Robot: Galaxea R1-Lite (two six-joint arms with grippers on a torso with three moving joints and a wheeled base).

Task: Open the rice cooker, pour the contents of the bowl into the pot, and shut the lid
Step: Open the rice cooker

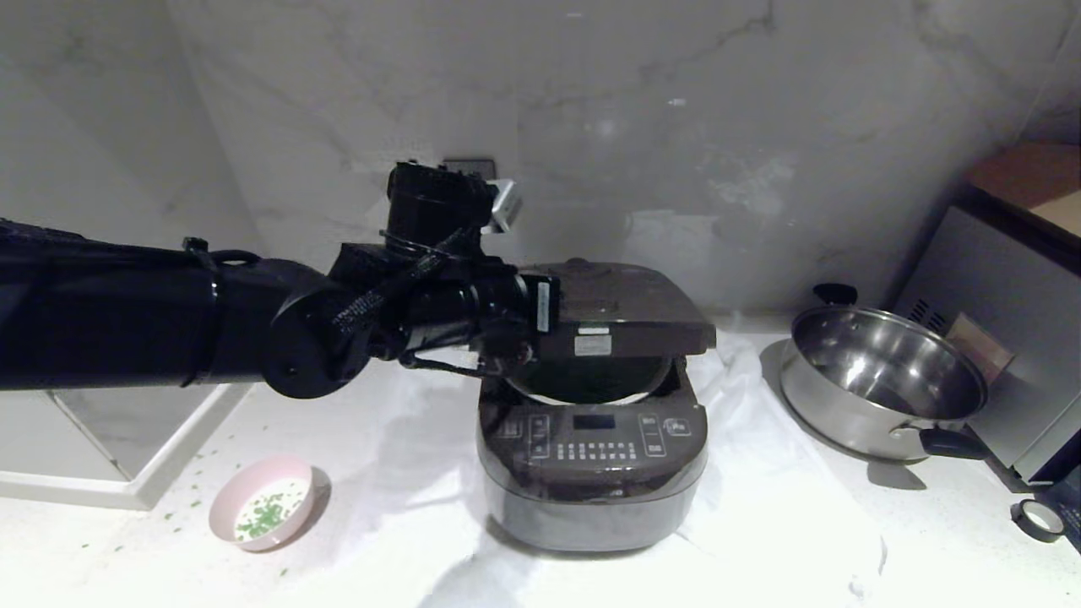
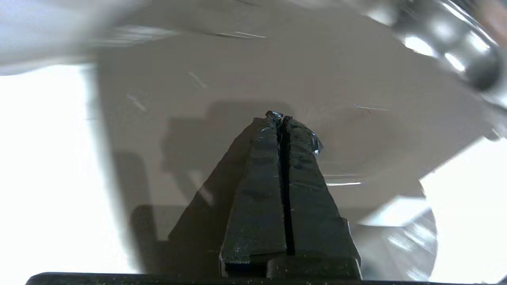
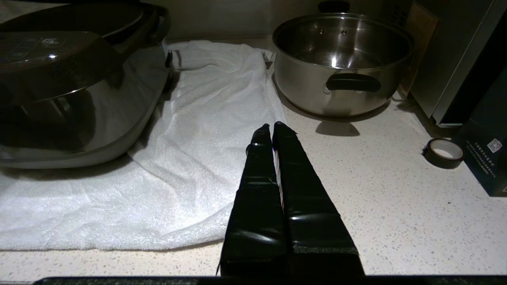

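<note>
One pale pink bowl [image 1: 263, 504] sits at the left on the countertop [image 1: 844, 540], green bits [image 1: 268, 512] inside, awaiting pouring. Left gripper [image 2: 279, 115], fingers clenched and empty, rests on the half-raised lid [image 1: 621, 312], probably to move it on its hinge. Rice cooker [image 1: 591, 460] stands centre on a white towel [image 3: 190, 158], white-rimmed pot [image 1: 583, 395] partly exposed. Right gripper [image 3: 272, 127], clenched, idles near the steel pan [image 3: 342, 59].

speckled counter [image 1: 844, 540] bears white towel [image 1: 405, 473], bowl [image 1: 263, 503], steel pan [image 1: 882, 382], tape roll [image 1: 1037, 519].
</note>
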